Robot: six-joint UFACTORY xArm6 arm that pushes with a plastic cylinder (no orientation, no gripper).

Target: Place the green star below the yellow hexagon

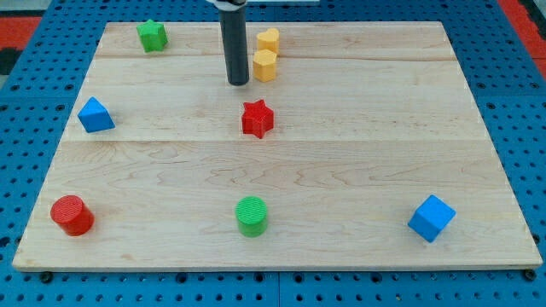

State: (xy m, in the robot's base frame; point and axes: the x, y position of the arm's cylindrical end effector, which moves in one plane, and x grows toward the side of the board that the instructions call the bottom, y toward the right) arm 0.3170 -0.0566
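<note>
The green star point(152, 35) lies near the board's top left corner. The yellow hexagon point(265, 65) sits at the top middle, touching another yellow block point(269, 40) just above it. My tip point(238, 83) is down on the board just left of the yellow hexagon, with a narrow gap between them. The tip is far to the right of the green star and a little above the red star point(257, 118).
A blue triangular block point(95, 115) lies at the left edge. A red cylinder point(72, 215) sits at the bottom left, a green cylinder point(252, 216) at the bottom middle, a blue cube point(431, 218) at the bottom right. The wooden board point(384, 128) rests on a blue pegboard.
</note>
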